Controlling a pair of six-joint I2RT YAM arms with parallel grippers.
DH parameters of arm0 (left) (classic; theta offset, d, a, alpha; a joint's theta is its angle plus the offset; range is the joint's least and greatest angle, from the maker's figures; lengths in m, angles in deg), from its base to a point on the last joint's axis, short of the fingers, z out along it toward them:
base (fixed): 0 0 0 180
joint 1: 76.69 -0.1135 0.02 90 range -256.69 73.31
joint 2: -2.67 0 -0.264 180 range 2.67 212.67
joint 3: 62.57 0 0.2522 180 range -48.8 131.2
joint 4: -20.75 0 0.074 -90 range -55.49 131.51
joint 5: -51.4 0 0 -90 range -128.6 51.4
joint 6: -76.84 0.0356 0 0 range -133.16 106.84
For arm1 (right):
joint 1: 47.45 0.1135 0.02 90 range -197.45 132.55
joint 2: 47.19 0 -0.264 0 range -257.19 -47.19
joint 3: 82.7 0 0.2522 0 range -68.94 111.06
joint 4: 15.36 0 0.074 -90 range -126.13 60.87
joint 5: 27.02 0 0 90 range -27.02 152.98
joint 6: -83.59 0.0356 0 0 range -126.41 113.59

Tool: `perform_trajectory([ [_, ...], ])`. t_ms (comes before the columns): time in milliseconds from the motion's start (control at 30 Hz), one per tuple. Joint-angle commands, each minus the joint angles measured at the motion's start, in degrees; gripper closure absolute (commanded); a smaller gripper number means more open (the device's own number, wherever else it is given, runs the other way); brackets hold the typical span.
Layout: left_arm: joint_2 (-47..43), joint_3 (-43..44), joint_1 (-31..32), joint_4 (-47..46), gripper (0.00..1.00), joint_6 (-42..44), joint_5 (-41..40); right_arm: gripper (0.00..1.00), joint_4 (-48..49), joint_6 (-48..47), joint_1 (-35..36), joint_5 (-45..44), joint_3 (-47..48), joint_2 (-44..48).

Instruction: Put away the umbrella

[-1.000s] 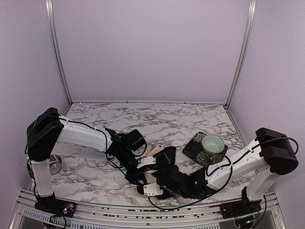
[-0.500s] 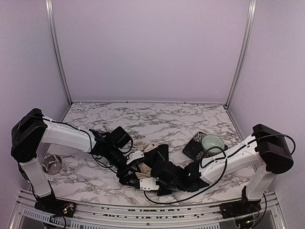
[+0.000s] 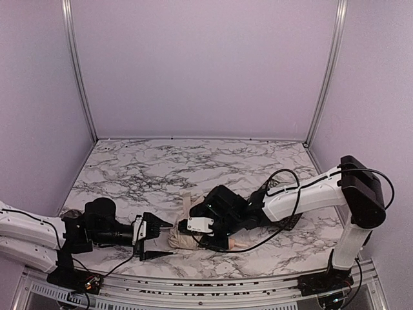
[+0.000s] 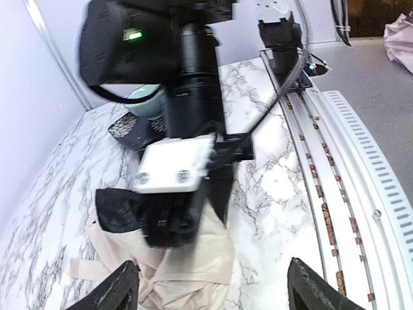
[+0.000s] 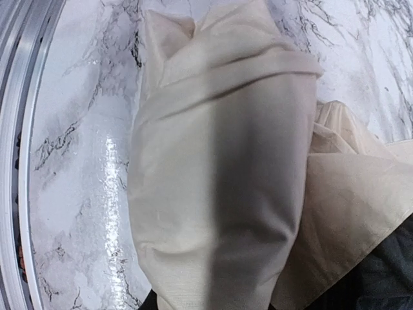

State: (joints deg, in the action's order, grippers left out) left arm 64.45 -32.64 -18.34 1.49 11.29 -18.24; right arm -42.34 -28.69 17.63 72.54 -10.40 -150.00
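Evidently right gripper (image 4: 171, 226) clenching umbrella (image 5: 219, 161) fabric fold; cloth handling soft, light, slippery, so grabbing thick bunch seeming safest. Left gripper (image 3: 161, 239) gaping, empty.

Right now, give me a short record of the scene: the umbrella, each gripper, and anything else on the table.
umbrella: cream fabric bunched, lying on the marble table near its front edge
right gripper: pressed down onto the umbrella, closed on its fabric
left gripper: open, empty, beside the umbrella, not touching
other items: pale green bowl on a black patterned mat, beyond the right gripper
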Motion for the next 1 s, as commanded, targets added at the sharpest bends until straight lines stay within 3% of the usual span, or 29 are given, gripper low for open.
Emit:
perform_trajectory([
  [0,-0.6,-1.1,4.9,-0.3,0.23,9.7,-7.4,0.94,-16.8,3.0,-2.4,18.7,0.8,-5.1],
  [133,-0.5,-0.1,7.7,4.1,0.23,14.4,-8.4,0.94,-21.8,2.2,-3.1,23.1,4.5,-8.1],
  [267,4.6,4.1,8.7,10.1,0.14,17.2,-11.0,0.94,-25.5,1.0,-3.2,25.1,7.7,-12.0],
  [533,16.5,10.8,9.6,19.0,0.13,15.3,-15.3,0.94,-26.9,1.1,-5.7,27.8,11.6,-14.9],
  [767,26.6,18.2,9.7,28.9,0.28,11.9,-25.2,0.90,-27.0,0.2,-6.2,30.5,14.1,-14.9],
  [900,31.7,21.6,9.6,33.6,0.42,10.4,-21.9,0.82,-24.5,2.6,-7.9,30.8,14.0,-13.3],
  [967,33.2,23.7,9.7,36.7,0.45,9.6,-19.5,0.72,-22.3,4.0,-9.3,31.1,13.1,-11.5],
])
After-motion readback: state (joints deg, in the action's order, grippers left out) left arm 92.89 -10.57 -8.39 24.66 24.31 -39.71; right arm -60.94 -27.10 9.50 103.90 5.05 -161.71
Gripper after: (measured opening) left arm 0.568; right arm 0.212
